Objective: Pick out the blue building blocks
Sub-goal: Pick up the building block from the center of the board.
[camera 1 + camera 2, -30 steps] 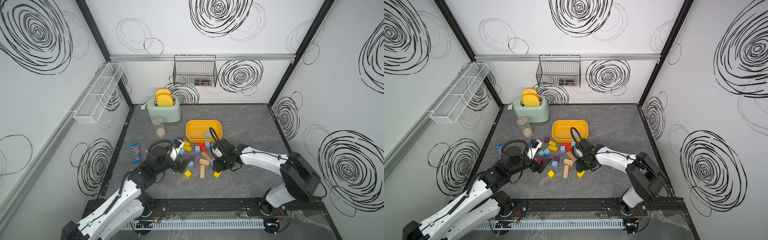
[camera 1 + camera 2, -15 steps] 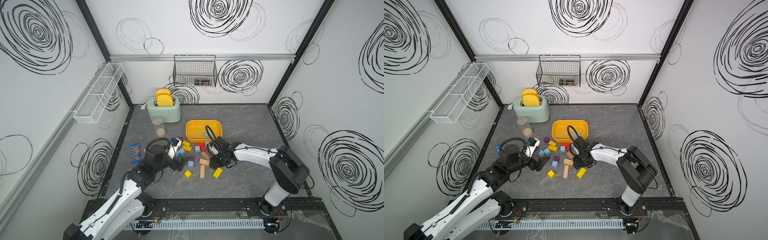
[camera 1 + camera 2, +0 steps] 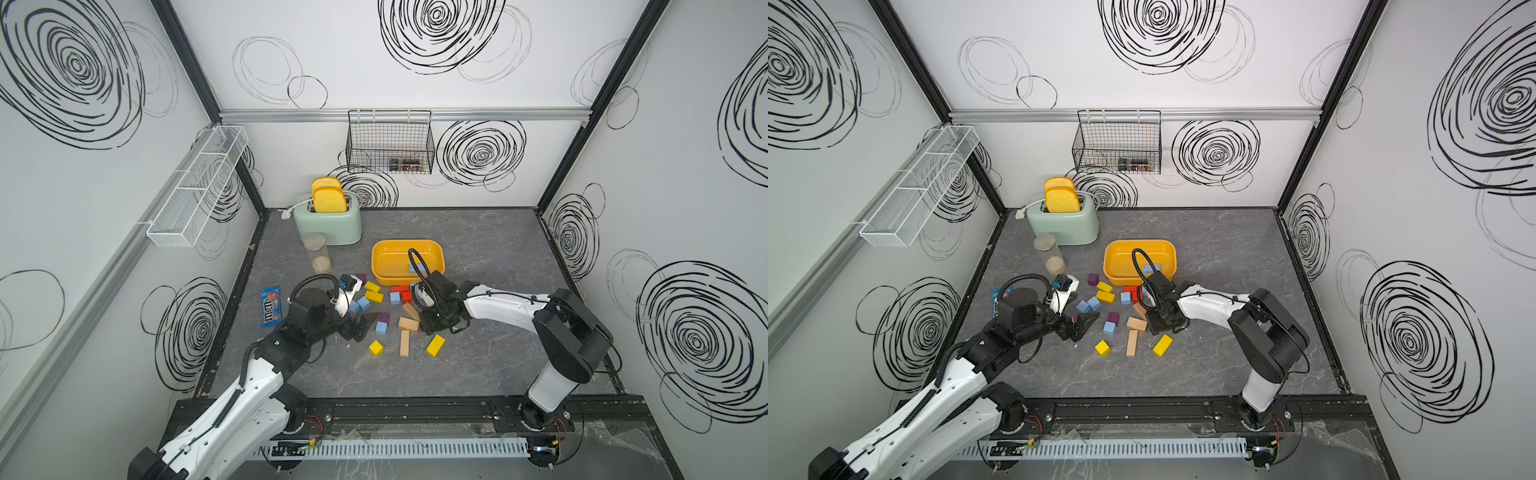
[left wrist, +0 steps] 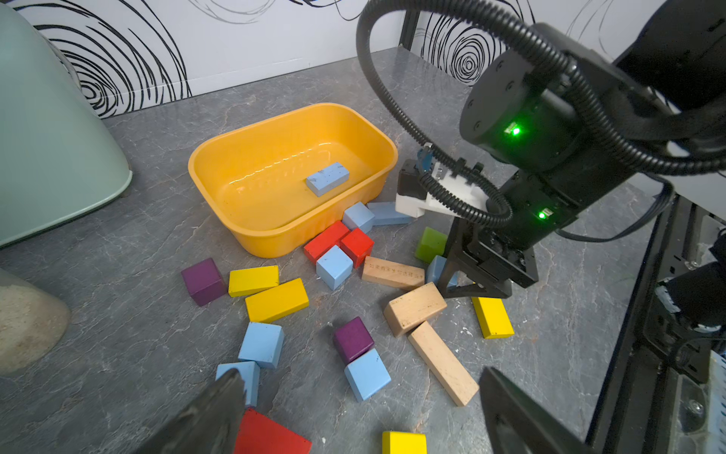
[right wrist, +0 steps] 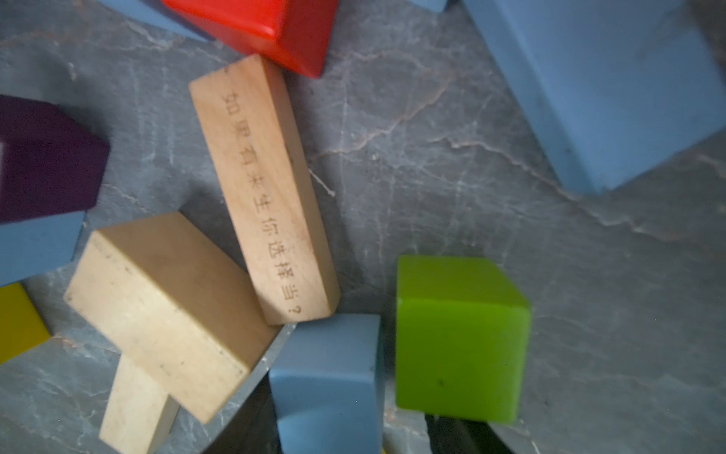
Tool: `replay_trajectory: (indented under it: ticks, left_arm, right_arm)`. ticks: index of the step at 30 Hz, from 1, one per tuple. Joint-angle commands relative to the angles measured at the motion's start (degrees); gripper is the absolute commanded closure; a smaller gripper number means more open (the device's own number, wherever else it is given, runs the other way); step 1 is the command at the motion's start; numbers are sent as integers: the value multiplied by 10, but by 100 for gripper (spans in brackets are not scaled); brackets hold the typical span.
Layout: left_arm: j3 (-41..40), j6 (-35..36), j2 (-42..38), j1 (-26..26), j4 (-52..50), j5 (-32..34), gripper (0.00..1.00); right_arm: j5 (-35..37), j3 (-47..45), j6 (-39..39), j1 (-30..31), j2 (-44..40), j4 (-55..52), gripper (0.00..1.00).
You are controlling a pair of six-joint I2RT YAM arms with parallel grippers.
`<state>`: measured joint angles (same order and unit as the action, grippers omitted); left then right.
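Note:
Several pale blue building blocks lie loose among mixed blocks; both top views show them. One blue brick lies in the yellow tray. My right gripper points down at the pile, jaws partly open around a blue cube. That cube touches one finger, with a gap at the other. A green cube sits beside it. My left gripper hovers wide open and empty near another blue cube.
Yellow, red, purple and bare wooden blocks are mixed in with the blue ones. A mint toaster, a glass jar and a candy packet stand to the left. A wire basket hangs on the back wall.
The right arm's elbow swung in towards the pile while its gripper stayed at the blocks, and its jaws narrowed. The left arm barely shifted.

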<state>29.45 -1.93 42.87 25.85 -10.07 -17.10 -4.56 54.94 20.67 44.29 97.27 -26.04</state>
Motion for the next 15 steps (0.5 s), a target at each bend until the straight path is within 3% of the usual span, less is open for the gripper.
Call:
replay_trajectory:
  ticks: [1,15]
  left_arm:
    - [-7,3,2,-4,29,-8,4]
    - [-4,1,7,-6,28,-3,4]
  right_arm:
    - [9,17,-5,7,12,3,46]
    - [17,6,-5,14,-2,6,60]
